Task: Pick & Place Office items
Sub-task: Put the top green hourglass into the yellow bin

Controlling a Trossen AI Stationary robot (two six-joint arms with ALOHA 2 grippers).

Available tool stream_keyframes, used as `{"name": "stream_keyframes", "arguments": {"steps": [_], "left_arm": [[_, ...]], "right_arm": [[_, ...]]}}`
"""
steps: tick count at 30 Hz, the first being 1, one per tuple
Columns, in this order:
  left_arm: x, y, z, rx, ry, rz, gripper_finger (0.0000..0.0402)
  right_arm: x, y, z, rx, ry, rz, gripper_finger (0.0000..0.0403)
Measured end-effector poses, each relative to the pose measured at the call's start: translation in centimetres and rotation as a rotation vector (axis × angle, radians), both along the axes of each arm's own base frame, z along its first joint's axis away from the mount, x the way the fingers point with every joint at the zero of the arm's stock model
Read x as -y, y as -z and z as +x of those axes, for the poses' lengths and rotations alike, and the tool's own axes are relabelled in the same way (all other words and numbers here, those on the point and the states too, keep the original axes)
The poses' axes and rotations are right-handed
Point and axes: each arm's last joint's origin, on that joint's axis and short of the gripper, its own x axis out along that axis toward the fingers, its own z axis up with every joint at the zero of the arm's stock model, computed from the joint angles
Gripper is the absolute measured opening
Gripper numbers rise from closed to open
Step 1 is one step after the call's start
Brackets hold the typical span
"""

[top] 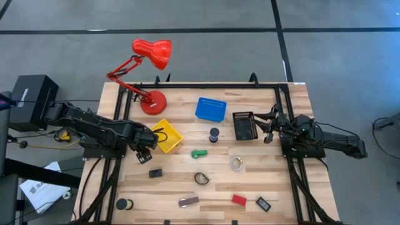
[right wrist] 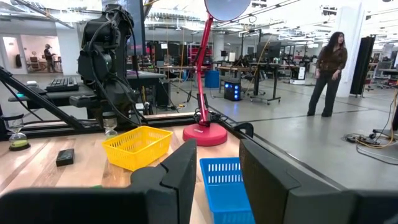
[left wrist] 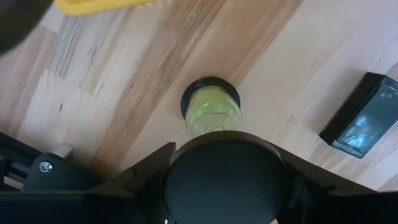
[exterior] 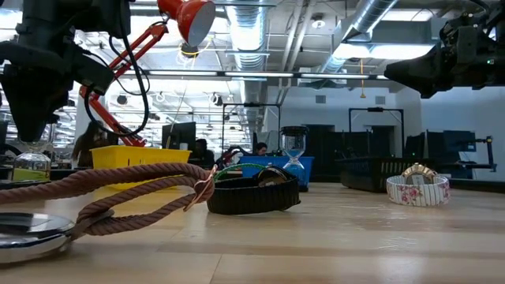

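My left gripper [top: 145,155] hangs by the near corner of the yellow basket [top: 166,135], shut on an hourglass [exterior: 31,162] with black end caps and yellow-green sand. My right gripper [right wrist: 214,177] is open and raised beside the black basket [top: 245,125], holding nothing. Loose on the wood lie a second hourglass [top: 124,204], a third [top: 214,133], a green piece [top: 199,153], a clear ring [top: 236,164], a black loop [top: 200,179], black blocks [top: 155,172] [top: 263,203], a red block [top: 239,199] and a brownish bar [top: 188,201]. My left gripper holds the hourglass by its upper cap [left wrist: 227,180], a finger on either side, coming from above and pointing down. The hourglass stands upright below the fingers, its lower cap [left wrist: 210,99] over bare wood. Whether that cap touches the table, I cannot tell.
A red desk lamp [top: 150,59] stands at the far left, its base [top: 153,102] behind the yellow basket. The blue basket [top: 210,108] sits at the far middle. A person [right wrist: 328,71] stands in the room beyond. Bare wood lies between the baskets and the loose items.
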Motion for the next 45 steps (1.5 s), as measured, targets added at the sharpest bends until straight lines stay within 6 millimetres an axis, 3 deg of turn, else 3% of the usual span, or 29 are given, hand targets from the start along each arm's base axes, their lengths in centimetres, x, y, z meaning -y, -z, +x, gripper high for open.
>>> {"name": "stream_keyframes", "arguments": {"steps": [6,14,20,28,36,41,45], "left_arm": [[0.0,0.0,0.1,0.006,0.000,-0.001,0.0196],[0.0,0.0,0.2,0.021,0.003,0.002,0.0224],[0.0,0.0,0.3,0.031,0.003,0.001,0.0196],[0.1,0.0,0.4,0.044,0.003,-0.002,0.0215],[0.1,-0.1,0.5,0.048,0.003,-0.003,0.0195],[0.2,-1.6,1.3,0.108,0.054,-0.010,0.0214],[0.3,-3.4,2.2,0.174,0.085,-0.005,0.0196]], "right_arm": [[0.0,0.0,0.0,-0.001,0.000,-0.001,0.0113],[0.0,0.0,0.0,0.000,0.000,-0.001,0.0113],[0.0,0.0,0.0,-0.001,0.000,-0.001,0.0113],[0.0,0.0,0.0,0.000,0.000,-0.001,0.0113],[0.0,0.0,0.0,0.000,0.000,-0.001,0.0113],[0.0,0.0,0.0,0.000,0.000,-0.001,0.0113],[0.0,0.0,0.0,0.000,0.001,-0.001,0.0113]]}}
